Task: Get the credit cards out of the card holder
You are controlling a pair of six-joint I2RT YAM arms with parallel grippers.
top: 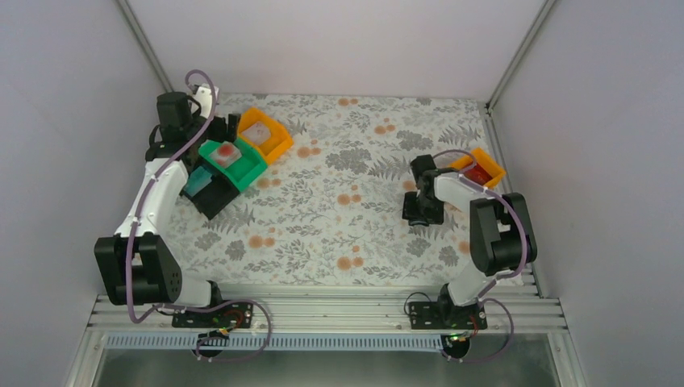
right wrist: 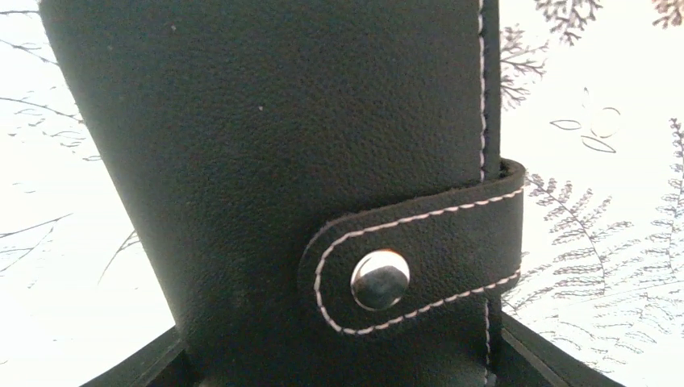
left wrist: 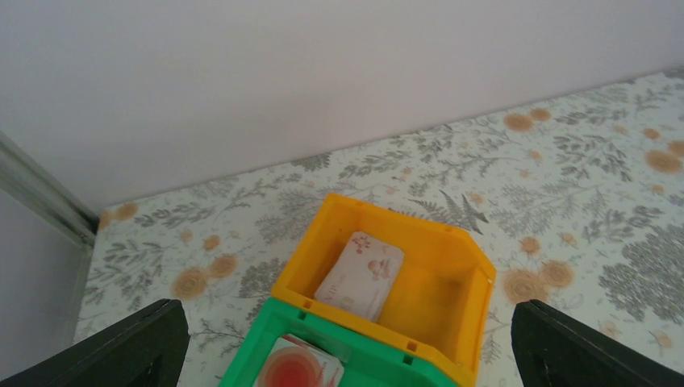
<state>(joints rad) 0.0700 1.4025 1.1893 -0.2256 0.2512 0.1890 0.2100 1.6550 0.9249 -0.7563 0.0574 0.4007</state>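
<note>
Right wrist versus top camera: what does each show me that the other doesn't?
Right wrist only: the card holder close up, its strap snapped shut on the stud, between that gripper's fingers. Top only: both arms, the left gripper near the orange tray, green tray and black tray, plus a second orange tray at the right. Both: the floral tablecloth and the right gripper.

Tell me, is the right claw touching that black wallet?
Cannot tell. In the right wrist view the card holder lies within the right gripper, but black on black hides any contact or gap.
</note>
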